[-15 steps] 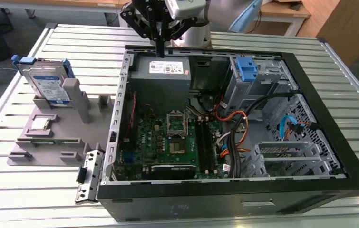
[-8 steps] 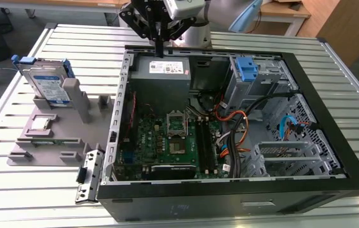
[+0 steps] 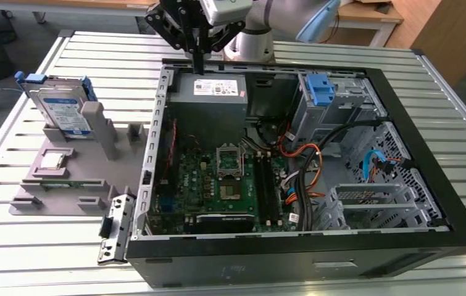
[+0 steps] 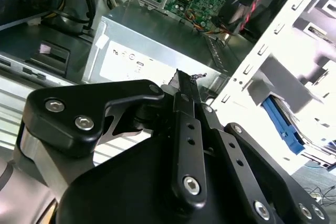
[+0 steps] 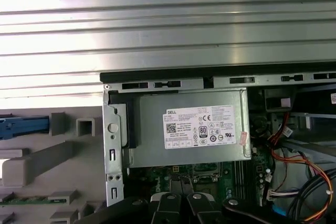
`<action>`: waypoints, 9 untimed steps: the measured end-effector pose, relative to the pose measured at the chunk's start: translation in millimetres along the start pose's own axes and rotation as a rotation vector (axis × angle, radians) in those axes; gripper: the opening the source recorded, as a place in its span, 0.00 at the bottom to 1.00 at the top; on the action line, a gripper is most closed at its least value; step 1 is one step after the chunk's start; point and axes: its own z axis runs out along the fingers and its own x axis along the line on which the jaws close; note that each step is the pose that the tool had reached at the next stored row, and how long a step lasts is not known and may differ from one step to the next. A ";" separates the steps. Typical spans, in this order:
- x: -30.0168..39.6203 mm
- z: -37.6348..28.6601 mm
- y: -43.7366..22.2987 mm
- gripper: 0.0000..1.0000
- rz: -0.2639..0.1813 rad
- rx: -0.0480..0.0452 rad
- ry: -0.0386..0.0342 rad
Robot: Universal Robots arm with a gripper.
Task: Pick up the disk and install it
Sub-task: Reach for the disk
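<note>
The disk (image 3: 62, 110) stands upright in a grey holder (image 3: 68, 166) on the table, at the exterior view's left of the open computer case (image 3: 299, 179). It is silver-grey with a white-and-blue label and a blue carrier frame, whose edge shows in the first wrist view (image 5: 23, 127) and in the second wrist view (image 4: 283, 124). My gripper (image 3: 198, 66) hangs over the case's far wall, just above the grey power supply box (image 3: 208, 92). Its black fingers (image 5: 181, 203) are shut together with nothing between them, well apart from the disk.
Inside the case lie the green motherboard (image 3: 224, 179), orange and black cables (image 3: 307, 160), a metal drive cage (image 3: 381, 197) and an upright blue latch (image 3: 319, 89). The slatted metal table (image 3: 18, 234) surrounds the case. The holder also carries small parts (image 3: 52, 161).
</note>
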 end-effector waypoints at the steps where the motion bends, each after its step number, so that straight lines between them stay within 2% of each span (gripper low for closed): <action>1: 3.2 0.0 -0.3 0.10 0.000 -0.0001 -0.0008; 5: 14.6 -0.2 -1.1 0.10 0.000 -0.0003 -0.0038; 9: 19.1 -0.3 -1.4 0.10 0.000 -0.0004 -0.0049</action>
